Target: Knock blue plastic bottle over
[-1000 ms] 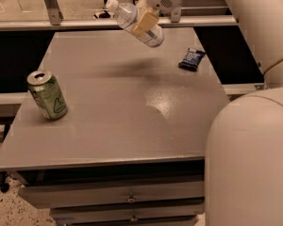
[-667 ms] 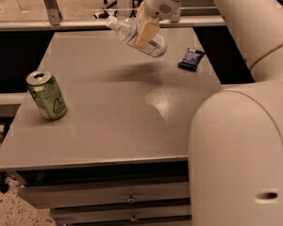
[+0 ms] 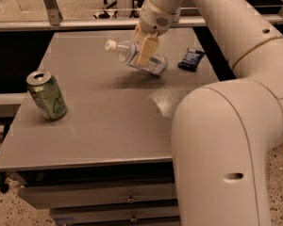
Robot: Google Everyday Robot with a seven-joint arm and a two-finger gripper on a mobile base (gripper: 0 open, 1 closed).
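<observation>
The blue plastic bottle is clear with a white cap and a pale label. It is tilted nearly on its side, cap pointing left, its base close to the grey table. My gripper is shut on the bottle's middle, one tan finger across its front. It is over the table's back middle.
A green soda can stands upright near the table's left edge. A dark blue snack wrapper lies at the back right. My white arm fills the right foreground. Drawers sit under the table's front edge.
The gripper has moved down and toward the table's middle with the bottle, which now lies lower and nearly horizontal just above the surface.
</observation>
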